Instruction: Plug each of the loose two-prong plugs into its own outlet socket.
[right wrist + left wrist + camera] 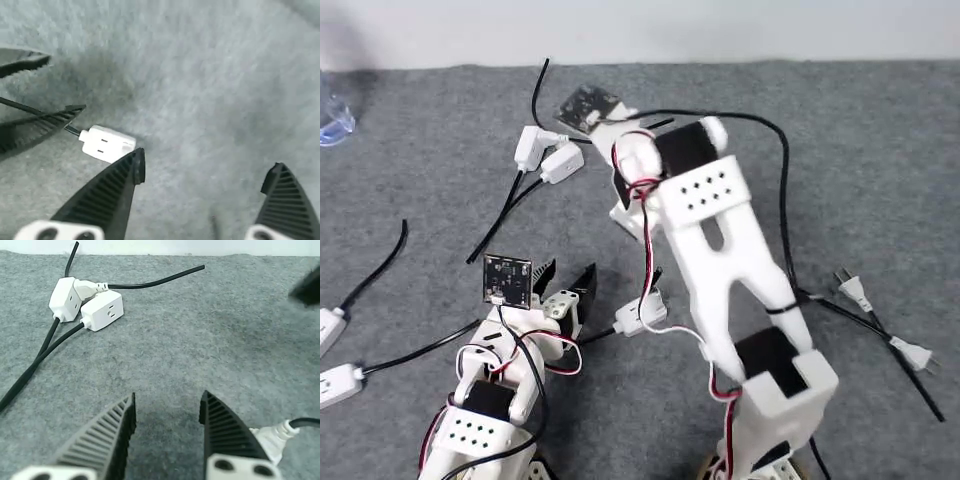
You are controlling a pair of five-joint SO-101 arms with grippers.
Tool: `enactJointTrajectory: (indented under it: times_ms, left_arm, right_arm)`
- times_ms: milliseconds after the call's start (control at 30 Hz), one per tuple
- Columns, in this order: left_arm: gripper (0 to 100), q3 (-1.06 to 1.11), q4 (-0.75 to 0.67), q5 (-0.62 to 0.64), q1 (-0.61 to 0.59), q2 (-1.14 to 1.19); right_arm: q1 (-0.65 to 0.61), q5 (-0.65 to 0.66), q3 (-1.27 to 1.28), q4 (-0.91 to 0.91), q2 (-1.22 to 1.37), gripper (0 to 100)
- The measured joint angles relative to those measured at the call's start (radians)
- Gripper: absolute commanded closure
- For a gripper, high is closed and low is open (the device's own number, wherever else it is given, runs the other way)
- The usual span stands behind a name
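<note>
Paired sockets (562,163) beyond the left hand (569,274), loose plugs (857,291) far right.

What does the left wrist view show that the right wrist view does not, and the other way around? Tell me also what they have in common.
The left wrist view adds two white outlet sockets side by side, a white plug set against one of them, and black cords. The right wrist view adds both fingers of the right tool, open above the grey mat. Both share that mat, the open left tool and, as far as I can judge, one white cord end lying beside that tool.
</note>
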Motion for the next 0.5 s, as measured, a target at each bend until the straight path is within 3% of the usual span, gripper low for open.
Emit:
enactJointTrajectory:
  times_ms: [67,233,333,500]
  left_arm:
    - [80,0.000,0.000,-0.018,-0.006,0.000]
    - [80,0.000,0.000,-0.201,-0.058,0.000]
    - [80,-0.002,0.003,-0.221,-0.071,0.000]
    - [80,-0.091,0.222,-0.227,-0.068,0.000]
  right_arm:
    - [0.000,0.032,-0.012,0.000,-0.040,65.6]
    - [0.046,0.048,-0.012,0.005,-0.184,65.6]
    - [0.103,0.011,-0.012,0.005,-0.304,65.6]
    - [0.269,-0.106,0.098,0.005,-0.505,65.6]
